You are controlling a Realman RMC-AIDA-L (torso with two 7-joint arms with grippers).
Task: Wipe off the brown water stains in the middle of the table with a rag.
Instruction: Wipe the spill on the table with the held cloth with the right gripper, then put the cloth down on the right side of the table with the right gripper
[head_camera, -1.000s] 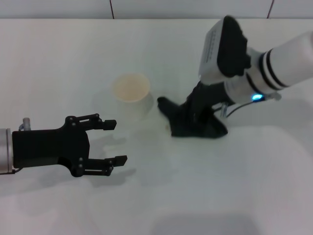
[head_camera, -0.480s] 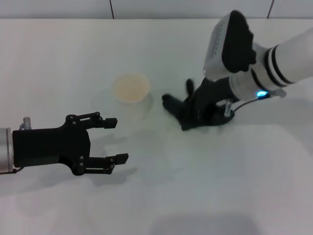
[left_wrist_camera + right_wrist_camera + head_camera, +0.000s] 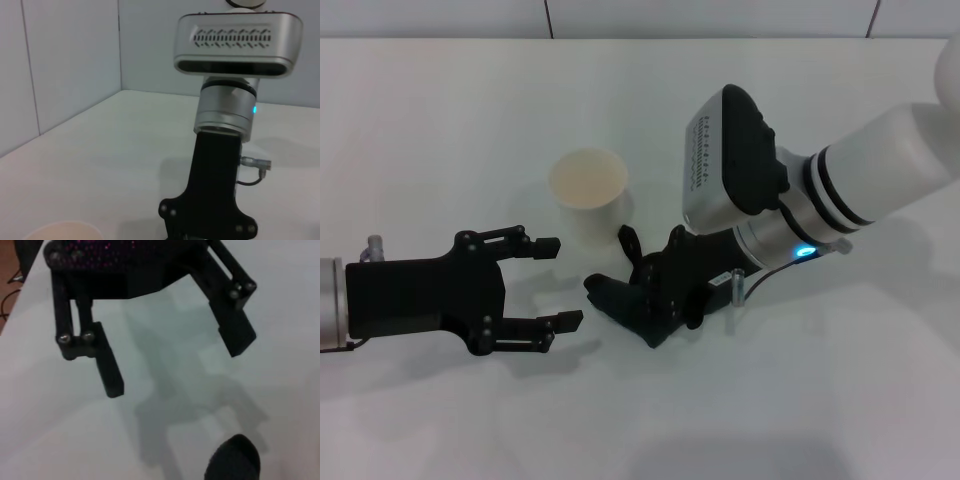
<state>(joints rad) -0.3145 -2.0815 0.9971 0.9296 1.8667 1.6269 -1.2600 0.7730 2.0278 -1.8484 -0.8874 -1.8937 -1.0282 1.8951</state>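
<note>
Soft near-black folded rag [image 3: 645, 300]: pinched under right hand [image 3: 670, 292], pressed on white table [image 3: 440, 120]; spread left hand [image 3: 555, 285] just beside, idle.

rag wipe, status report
Right pincer shut on rag, pressed to table. Left pincer open, idle beside it. Cup close behind; stain not visible.

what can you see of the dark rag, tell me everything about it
The soft, near-black cloth rag lies crumpled on the plain white table, with folds and pointed corners sticking out toward the open left gripper and toward the white paper cup behind it. The right gripper presses down on it from above, fingers buried in the cloth. One dark rounded edge shows in the right wrist view. It does not touch the cup. No stain is visible around it.
</note>
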